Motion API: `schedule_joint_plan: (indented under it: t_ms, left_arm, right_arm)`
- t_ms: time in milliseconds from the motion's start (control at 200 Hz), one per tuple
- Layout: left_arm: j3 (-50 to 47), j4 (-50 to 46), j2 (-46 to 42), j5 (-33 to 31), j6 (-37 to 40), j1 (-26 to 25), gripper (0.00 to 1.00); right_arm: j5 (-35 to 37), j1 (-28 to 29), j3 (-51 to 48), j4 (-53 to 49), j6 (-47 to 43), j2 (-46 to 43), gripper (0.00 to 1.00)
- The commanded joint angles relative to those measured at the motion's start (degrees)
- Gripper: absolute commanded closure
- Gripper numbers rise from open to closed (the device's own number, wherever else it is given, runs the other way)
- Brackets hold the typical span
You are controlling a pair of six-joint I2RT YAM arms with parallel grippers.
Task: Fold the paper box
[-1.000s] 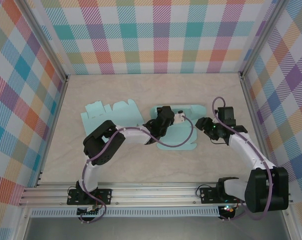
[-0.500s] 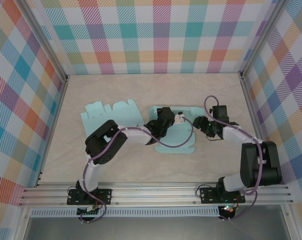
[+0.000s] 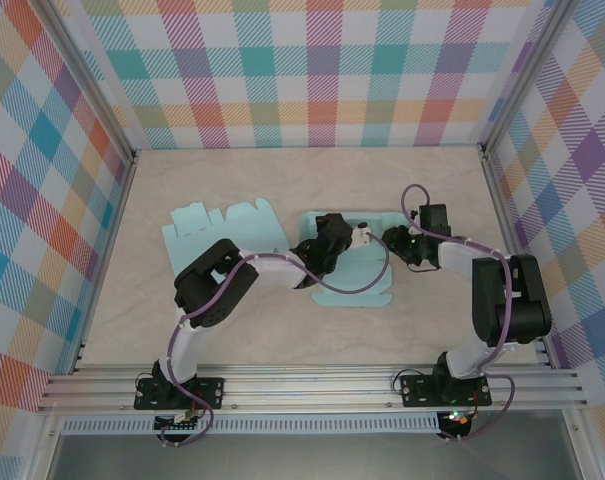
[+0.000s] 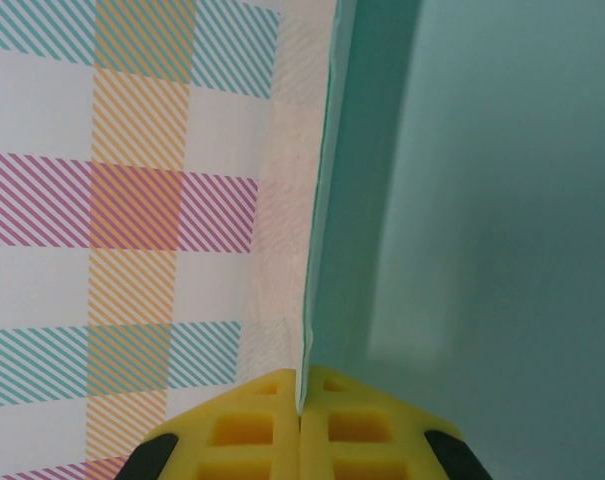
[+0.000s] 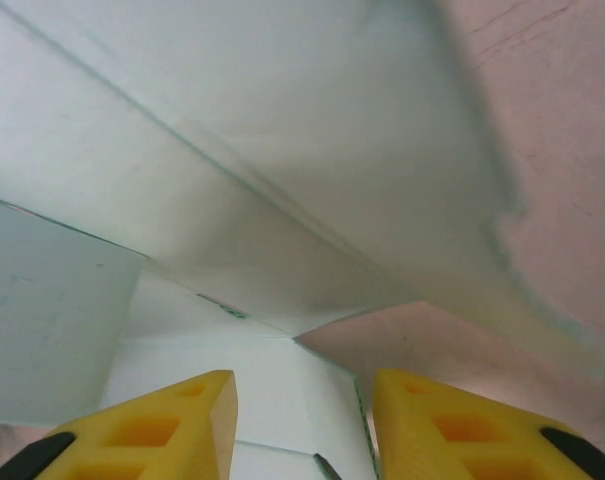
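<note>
Paper box [image 3: 354, 278], at this stage a pale teal die-cut blank, lies mid-table, a little right of centre, mostly flat with its far panels lifted. I judge it to be light, thin card. It should hinge cleanly along the scored creases, but it will likely buckle, or slide on the smooth table [image 3: 282, 330], if pushed off a crease. So I'd take it by a panel edge close to a fold line and pin the other side. My left gripper [image 4: 300, 398] has that kind of hold, its yellow pads pressed together on the thin edge of a panel at the box's far left part. My right gripper [image 5: 302, 400] sits at the box's far right edge, jaws partway apart, with a raised flap ahead of them and nothing pinched that I can see. I can read no print, brand or label on the card. A second flat teal blank [image 3: 222, 222] lies to the left, apart from the box, below the plaid walls [image 3: 322, 80].
</note>
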Motion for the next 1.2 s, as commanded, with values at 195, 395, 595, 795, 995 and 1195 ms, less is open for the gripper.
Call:
schedule_joint_plan:
  t_ms: [195,395,595,795,995,1195]
  left_arm:
    - [2.45,1.08,1.24,-1.49,-0.81,-0.78,1.00]
    - [2.61,0.68,1.02,-1.56,-2.70,-0.82,1.00]
    - [2.57,1.46,1.00,-1.39,-3.76,-0.88,1.00]
    - [1.43,5.95,1.28,-0.83,-0.10,-0.83,1.00]
    - [0.99,14.26,3.71,-1.13,7.34,-0.83,1.00]
    - [2.15,18.97,5.65,-0.02,10.74,-0.40,1.00]
  right_arm:
    - [-5.27,0.85,-0.36,5.34,3.40,-1.65,0.69]
    - [-6.44,2.24,-0.85,8.80,5.92,-0.53,0.80]
    - [-6.01,3.79,1.04,9.31,6.60,3.79,0.80]
    - [-4.58,3.80,2.85,6.27,5.17,4.26,0.80]
    - [0.88,3.58,3.14,-3.47,0.33,-4.73,0.73]
    - [5.78,1.77,1.43,-13.21,-2.97,-17.44,0.65]
